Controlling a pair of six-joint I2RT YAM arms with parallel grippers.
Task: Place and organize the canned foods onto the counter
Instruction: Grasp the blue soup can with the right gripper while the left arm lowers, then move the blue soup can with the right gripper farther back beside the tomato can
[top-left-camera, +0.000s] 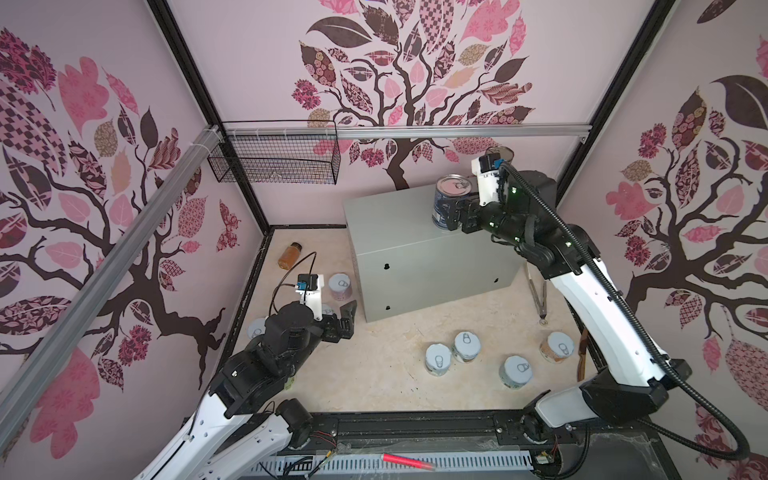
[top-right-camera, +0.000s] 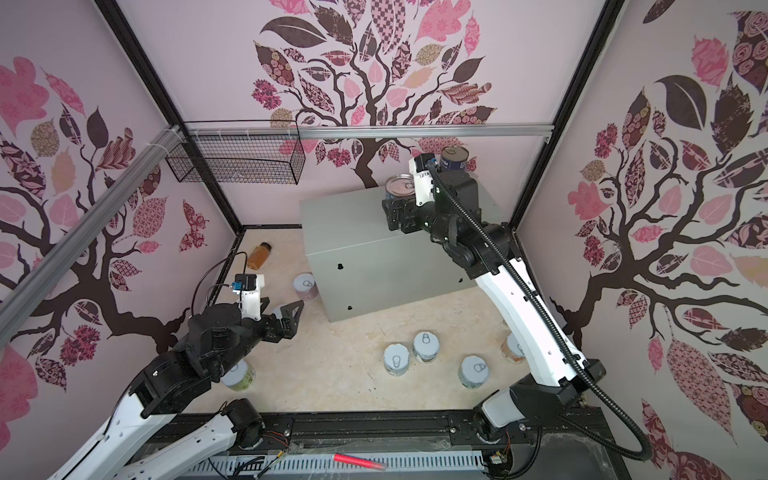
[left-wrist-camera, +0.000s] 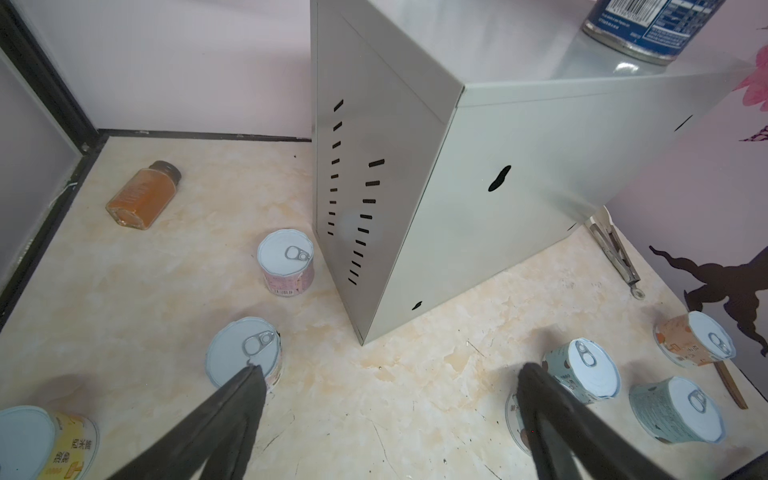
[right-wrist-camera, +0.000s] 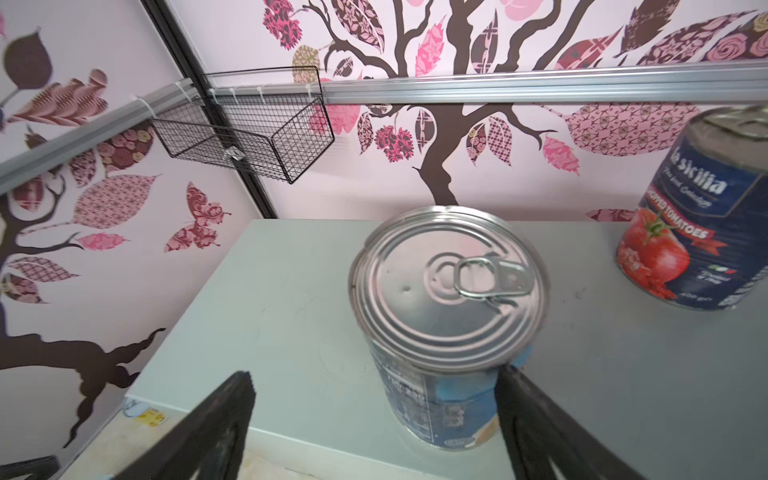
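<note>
Right gripper (right-wrist-camera: 374, 376) stands with jaws spread around the tall blue-labelled, metal-lidded can (right-wrist-camera: 449, 286), one finger touching its side; the can sits upright on the light-grey metal box counter (right-wrist-camera: 270, 311), near a red-tomato-labelled can (right-wrist-camera: 698, 232). Left gripper (left-wrist-camera: 390, 374) hangs jaws apart above short white-lidded cans (left-wrist-camera: 243, 353).

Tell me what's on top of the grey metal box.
Two tall cans: a blue-label can nearer the front, a tomato can farther back. The right arm hides part of the box top.
</note>
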